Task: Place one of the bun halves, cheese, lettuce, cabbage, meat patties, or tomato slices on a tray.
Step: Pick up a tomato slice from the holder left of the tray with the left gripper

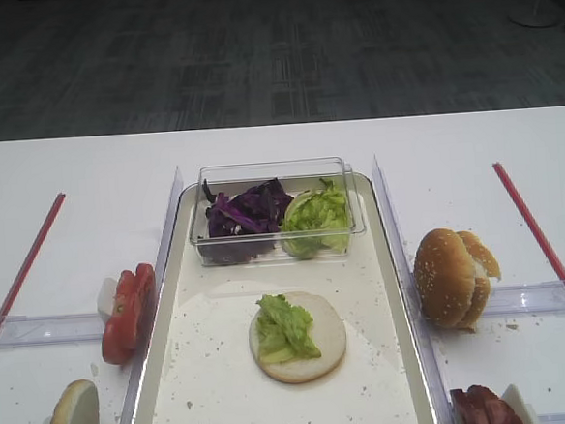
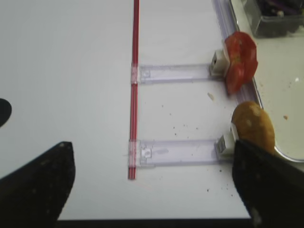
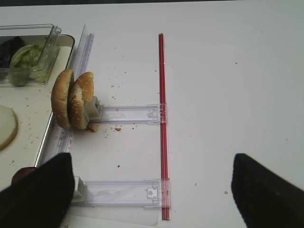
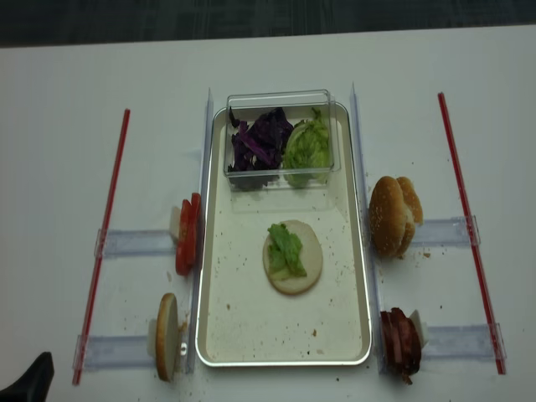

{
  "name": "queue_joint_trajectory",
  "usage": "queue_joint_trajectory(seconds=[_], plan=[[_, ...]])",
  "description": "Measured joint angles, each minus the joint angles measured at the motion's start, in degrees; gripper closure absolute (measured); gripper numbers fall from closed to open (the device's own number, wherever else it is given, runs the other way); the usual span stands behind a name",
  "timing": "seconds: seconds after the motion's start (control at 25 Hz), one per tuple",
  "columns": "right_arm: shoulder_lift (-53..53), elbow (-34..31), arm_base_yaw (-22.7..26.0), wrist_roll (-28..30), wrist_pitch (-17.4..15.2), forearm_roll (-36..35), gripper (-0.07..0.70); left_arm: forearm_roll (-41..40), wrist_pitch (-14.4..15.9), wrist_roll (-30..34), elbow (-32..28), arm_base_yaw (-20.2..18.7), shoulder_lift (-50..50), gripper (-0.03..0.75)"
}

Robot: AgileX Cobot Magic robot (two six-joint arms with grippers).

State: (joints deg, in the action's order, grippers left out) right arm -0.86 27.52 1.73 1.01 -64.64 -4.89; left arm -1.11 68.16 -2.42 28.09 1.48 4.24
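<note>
Looking down on the tray (image 4: 219, 335), we find the build already started: one bun half (image 4: 306, 272) lies cut face up at the centre of the frame, with a piece of lettuce (image 4: 285, 249) resting on it. That covers two layers; nothing else sits on the tray floor except the clear tub (image 4: 280, 99) at its upper end, which holds the cabbage (image 4: 258, 144) and more green leaves.

The remaining ingredients wait outside the rim. The tomato slices (image 4: 185, 235) stand on edge at centre left, another bun half (image 4: 167, 347) at lower left, the paired bun halves (image 4: 394, 215) at centre right, and the meat patties (image 4: 399, 340) at lower right.

Our left gripper (image 2: 152, 185) is spread wide over bare table, holding nothing. The right gripper (image 3: 152, 190) appears spread and empty too, though only its dark finger edges show. We judge a next layer is still to be picked.
</note>
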Motion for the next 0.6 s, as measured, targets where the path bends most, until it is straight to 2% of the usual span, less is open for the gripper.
queue_joint_trajectory(seconds=[0.6], plan=[[0.0,0.0,0.0,0.0,0.0,0.0,-0.048,0.0,-1.2,0.5,0.0,0.0,40.2,0.097]])
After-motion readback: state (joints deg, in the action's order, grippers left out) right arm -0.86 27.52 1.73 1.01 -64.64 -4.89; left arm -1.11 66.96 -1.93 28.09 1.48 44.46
